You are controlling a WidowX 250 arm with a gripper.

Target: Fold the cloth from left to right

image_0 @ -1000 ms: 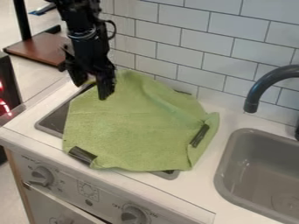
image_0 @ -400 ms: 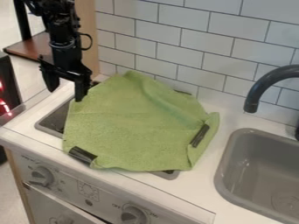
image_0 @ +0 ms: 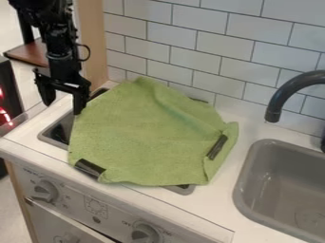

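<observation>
In the camera view, one black robot arm [image_0: 62,42] comes in at the upper left and hangs down almost upright, with a slight lean, over the left end of the worktop [image_0: 213,201]. Its end effector [image_0: 62,108] points downward, its two fingers spread wide apart, with nothing between them. One finger hangs by the worktop's left edge; the other comes down beside the upper left edge of the cloth, and whether that tip touches the cloth I cannot tell.

There is one green cloth [image_0: 146,133], spread over the stove top, between the end effector and the sink, and covering most of one recessed grey tray [image_0: 54,135]. Its right side is turned over and creased, and a soft ridge runs down from its top corner. Two larger black pieces show at its edges: a lower left piece [image_0: 90,168] and a right-hand piece [image_0: 217,147].

To the right are one grey sink [image_0: 244,190] and one dark curved faucet [image_0: 285,95] above it. The front panel [image_0: 114,213] has two large round knobs, a left knob [image_0: 44,191] and a right knob [image_0: 145,234], with one small dark button [image_0: 96,219] between them. One white tiled wall [image_0: 196,38] stands behind, and one brown board [image_0: 28,53] lies behind the arm.
</observation>
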